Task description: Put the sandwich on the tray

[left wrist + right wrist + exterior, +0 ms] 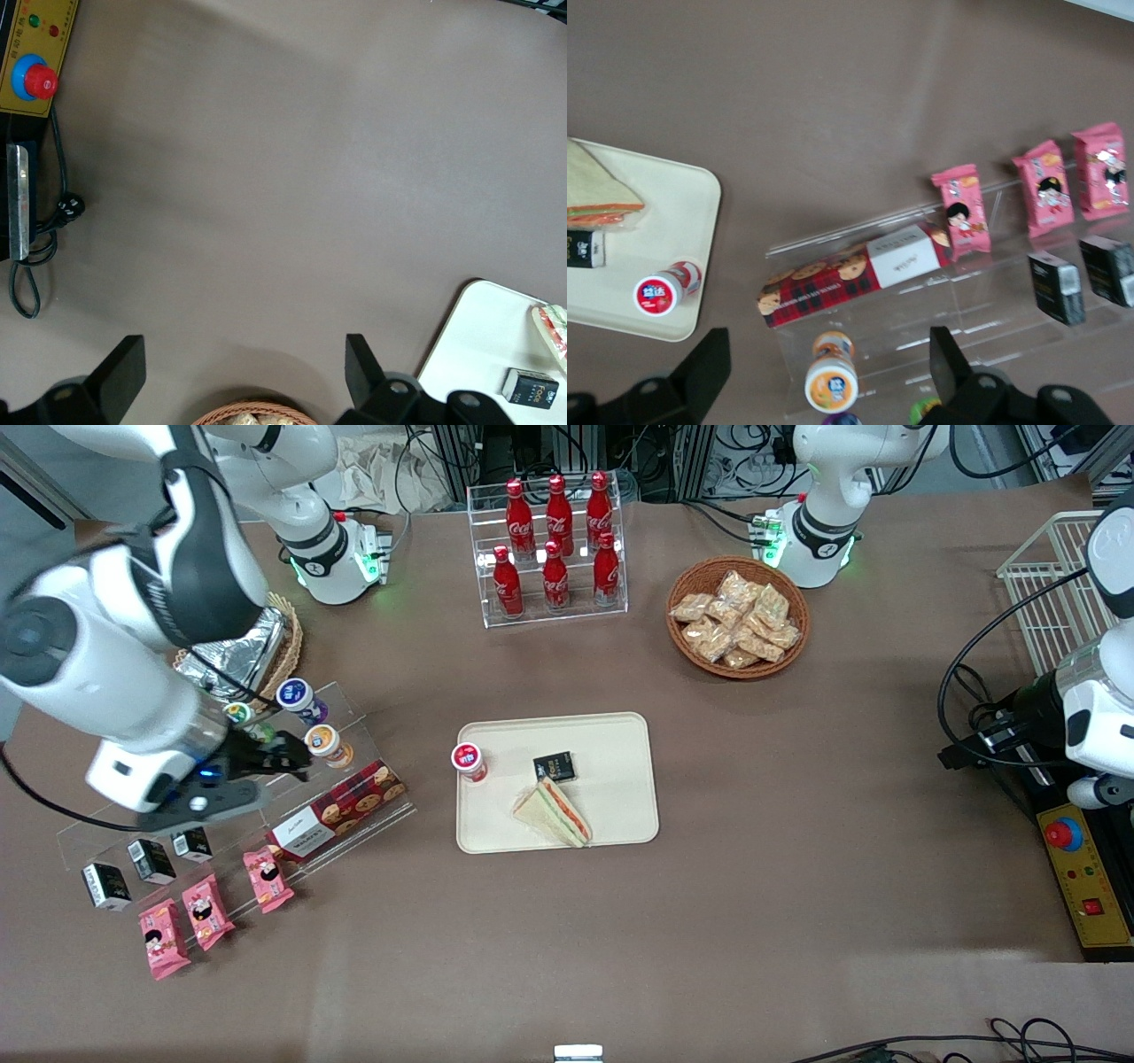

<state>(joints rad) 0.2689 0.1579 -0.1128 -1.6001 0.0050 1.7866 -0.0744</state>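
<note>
The sandwich (pixel 554 813), a clear-wrapped triangular wedge with red and green filling stripes, lies flat on the cream-beige tray (pixel 611 735) at its edge nearer the front camera. It rests free, with nothing touching it. The right wrist view shows the sandwich (pixel 598 190) and the tray (pixel 682 204), and the left wrist view catches the tray's corner (pixel 478 336). My gripper (pixel 292 760) hovers toward the working arm's end of the table, well away from the tray, above the acrylic shelf. It is open, its fingers (pixel 709 359) wide apart, nothing held.
On the tray stand a red-lidded cup (pixel 469 761) and a small black box (pixel 555 767). The acrylic shelf (pixel 372 815) under my gripper carries cups, a cookie box (pixel 337 810), black boxes and pink packets. A cola rack (pixel 554 540), snack basket (pixel 738 616) and foil container (pixel 244 651) stand farther back.
</note>
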